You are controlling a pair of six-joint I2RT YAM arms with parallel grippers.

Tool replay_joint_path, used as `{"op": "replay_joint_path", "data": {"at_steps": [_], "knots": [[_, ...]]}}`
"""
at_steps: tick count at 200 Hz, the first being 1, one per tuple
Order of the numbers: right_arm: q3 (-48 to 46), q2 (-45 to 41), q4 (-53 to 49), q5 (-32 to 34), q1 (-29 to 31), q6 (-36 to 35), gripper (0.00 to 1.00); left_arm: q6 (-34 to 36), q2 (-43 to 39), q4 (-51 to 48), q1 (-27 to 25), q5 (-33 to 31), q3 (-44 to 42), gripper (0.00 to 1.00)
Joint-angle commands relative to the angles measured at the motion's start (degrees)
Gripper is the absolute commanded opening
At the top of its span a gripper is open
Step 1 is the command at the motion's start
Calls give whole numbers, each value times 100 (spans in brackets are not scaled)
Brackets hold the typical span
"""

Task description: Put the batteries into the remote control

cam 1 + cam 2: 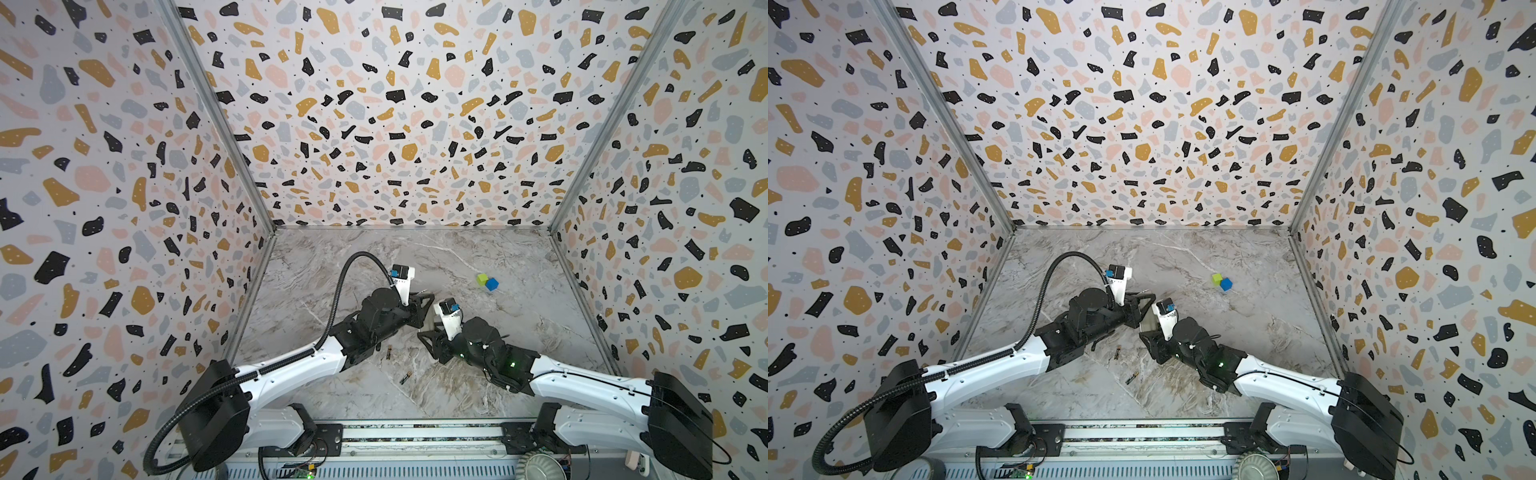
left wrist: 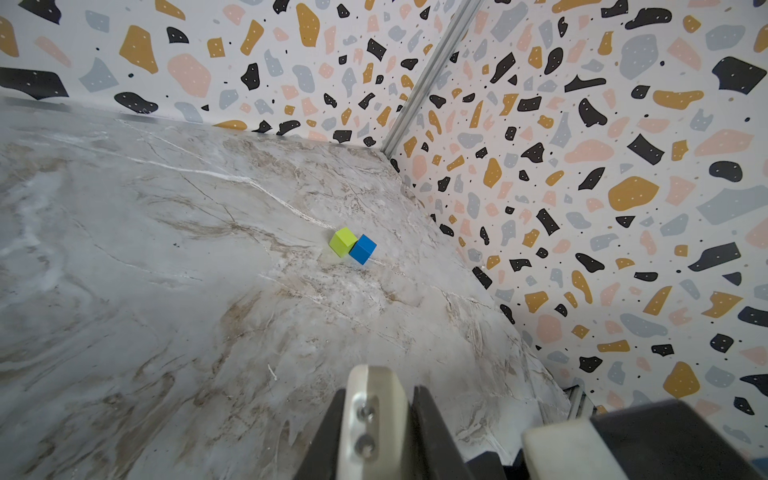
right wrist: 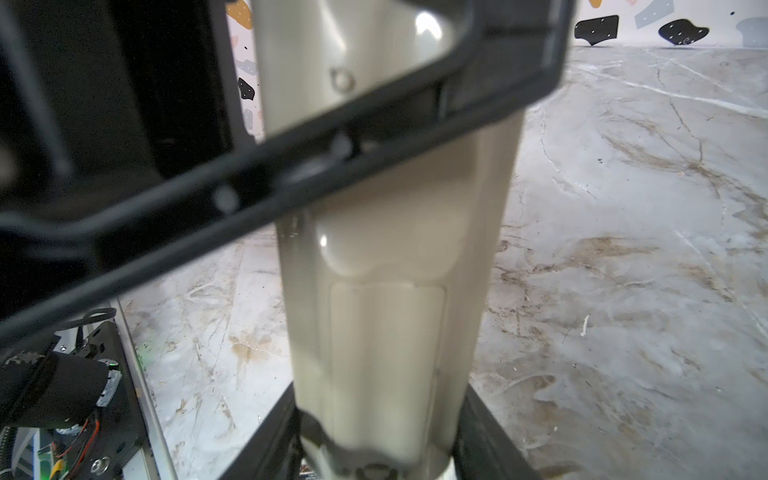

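The remote control (image 3: 386, 332) is held above the table with its plain pale back and battery cover facing the right wrist camera. My right gripper (image 3: 380, 392) is shut on its near end, across its width. My left gripper (image 2: 380, 390) is shut on the remote's (image 2: 374, 415) other end, one black finger crossing its back. In both top views the two grippers (image 1: 426, 305) (image 1: 428, 334) meet at mid-table. Two batteries (image 1: 389, 352) (image 1: 405, 377), thin and dark with copper ends, lie loose on the marble nearer the front; they show again as the batteries (image 1: 1117, 352) (image 1: 1132, 377).
A green cube (image 1: 482, 279) and a blue cube (image 1: 492, 284) sit touching at the back right of the marble table (image 1: 519, 332). Patterned walls close in the left, back and right sides. A metal rail (image 1: 415, 432) runs along the front edge.
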Motion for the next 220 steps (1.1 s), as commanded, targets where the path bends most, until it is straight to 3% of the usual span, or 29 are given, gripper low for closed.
{"op": "replay_joint_path", "data": {"at_steps": [1,27,69,124,176,200,220], "knots": [[73,-116,214,102,32,-95,4,25,30,85,-37,-87,119,19],[55,-127,266,87,34,-112,4,48,78,75,-34,-39,134,19],[30,-127,284,103,34,-136,4,62,87,64,-35,-47,78,28],[21,-110,330,111,34,-147,4,80,107,21,-35,-74,65,29],[-2,-170,378,95,34,-191,5,102,103,11,-34,-40,3,15],[-15,-171,506,-184,41,-435,15,45,86,22,-34,-29,2,0],[1,-292,476,-265,151,-837,44,109,77,-287,-17,-99,151,0]]}}
